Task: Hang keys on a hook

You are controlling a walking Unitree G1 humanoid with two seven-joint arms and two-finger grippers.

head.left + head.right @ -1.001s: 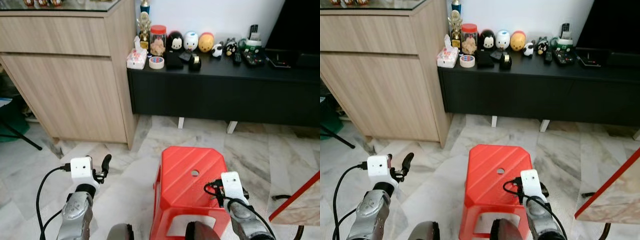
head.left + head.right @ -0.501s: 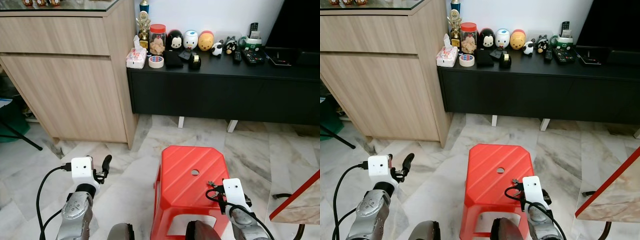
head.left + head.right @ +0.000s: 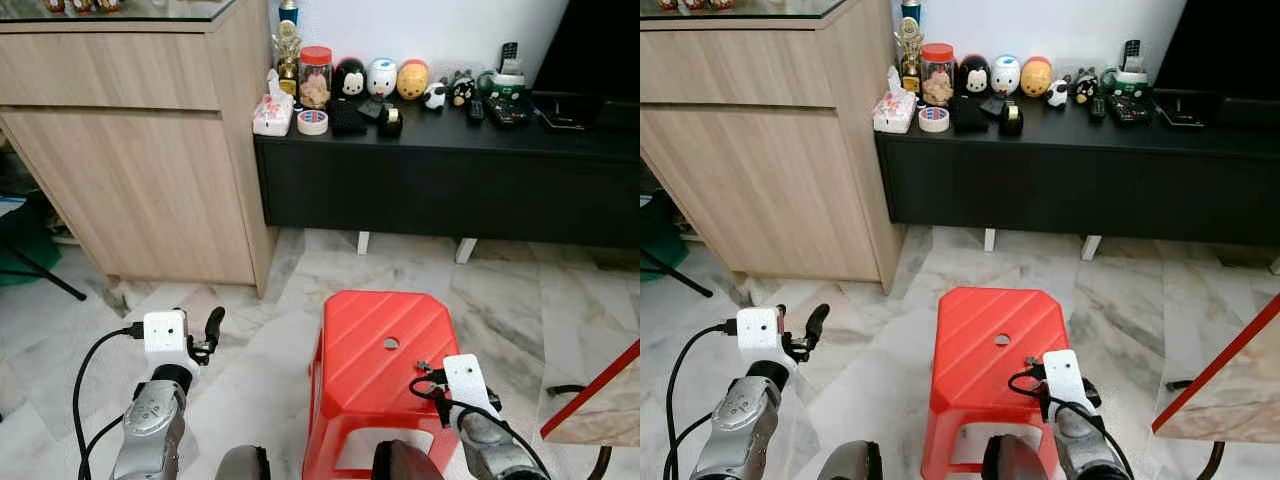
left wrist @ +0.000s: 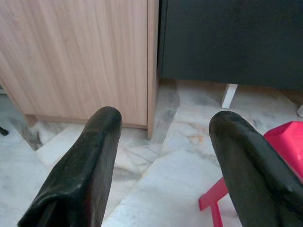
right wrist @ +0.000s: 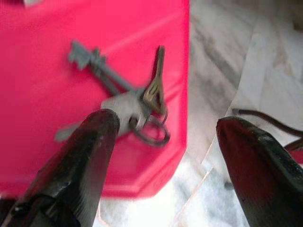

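Note:
A bunch of keys [image 5: 124, 101] on a dark ring lies on the top of a red plastic stool [image 3: 370, 340], close to its near right edge. My right gripper [image 5: 168, 124] hovers just over the keys, open, its left finger over them and its right one out past the stool's edge, without touching. In the eye views the keys [image 3: 424, 367] peek out just ahead of the right wrist. My left gripper [image 4: 165, 118] is open and holds nothing, high over the marble floor to the left of the stool [image 4: 265, 156].
A light wooden cabinet [image 3: 140, 150] stands at the left. A black low console [image 3: 450, 180] along the back wall carries figurines, a tape roll [image 3: 313, 123] and remotes. A red-edged slab corner [image 3: 600, 400] juts in at the right, with a cable beside it.
My right wrist has sunk slightly and drawn back toward me over the stool. The left arm has not moved.

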